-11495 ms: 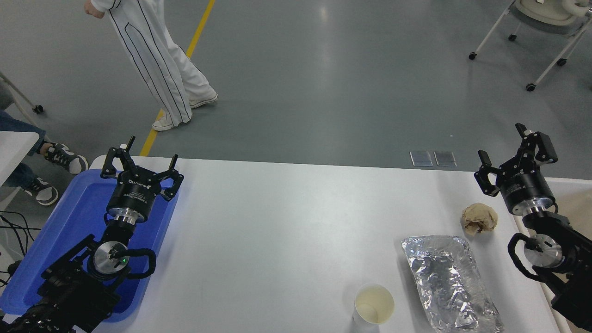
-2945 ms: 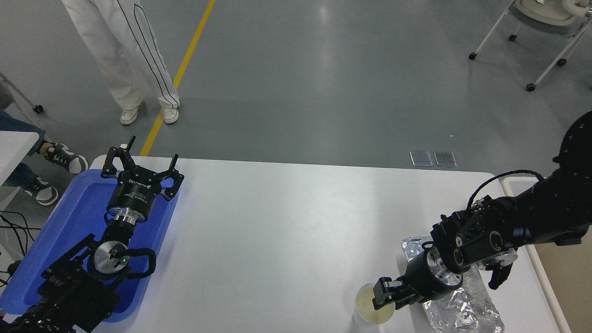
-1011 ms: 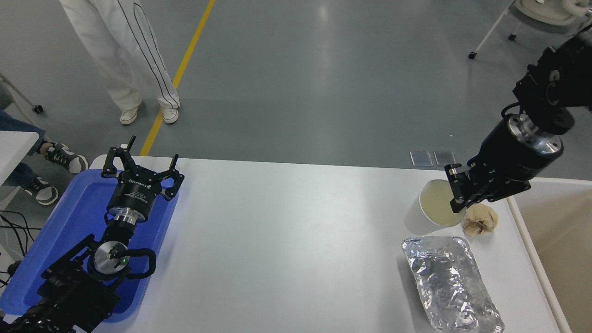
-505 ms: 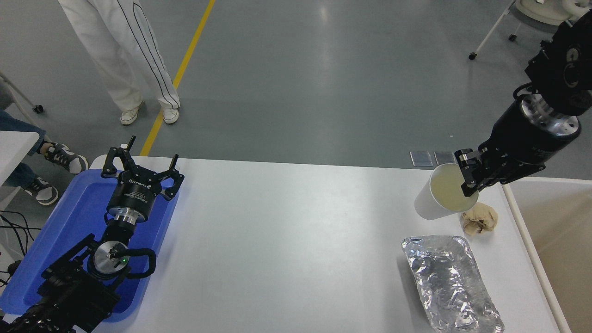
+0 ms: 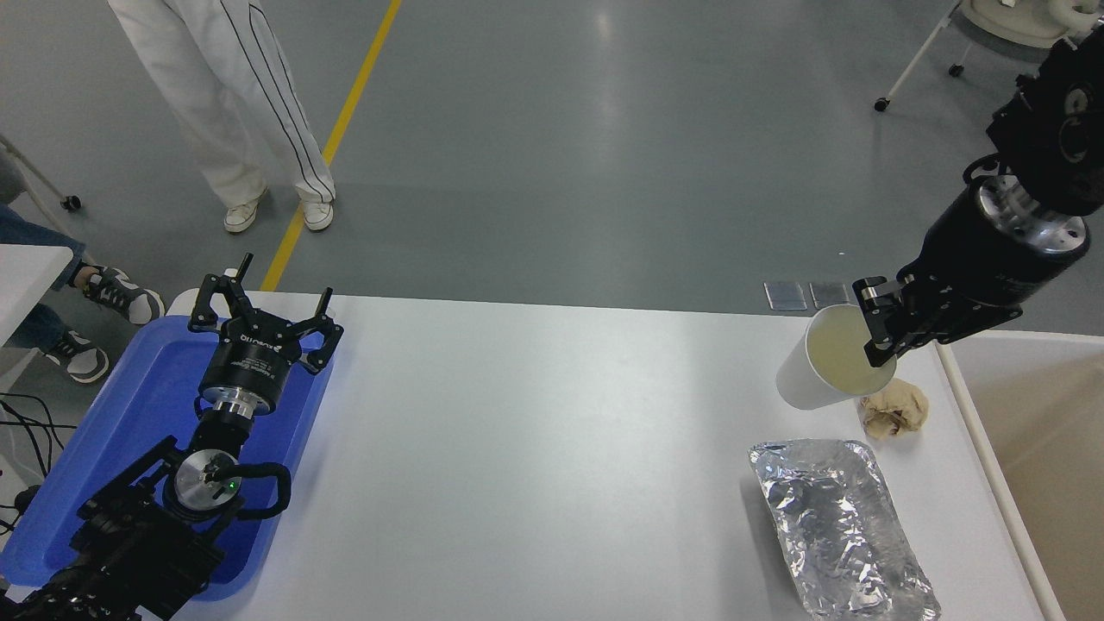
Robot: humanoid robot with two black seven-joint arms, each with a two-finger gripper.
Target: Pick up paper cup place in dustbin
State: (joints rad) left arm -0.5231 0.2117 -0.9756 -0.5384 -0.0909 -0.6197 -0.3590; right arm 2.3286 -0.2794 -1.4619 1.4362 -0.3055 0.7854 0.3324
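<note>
Paper, thin at the rim, is all that is pinched by the right hand (image 5: 878,332), so the tilted paper cup (image 5: 826,362), held above the tabletop (image 5: 535,448) short of the dustbin (image 5: 975,431), could be crushed or dropped.

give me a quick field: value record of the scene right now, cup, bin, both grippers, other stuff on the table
paper cup: lifted off the table, tilted, pinched at its rim
right gripper: shut on the cup's rim, near the table's right end
dustbin: at the table's right edge, cup not over it yet
left gripper: open, parked over blue tray
also on table: tan paper ball, foil tray
</note>
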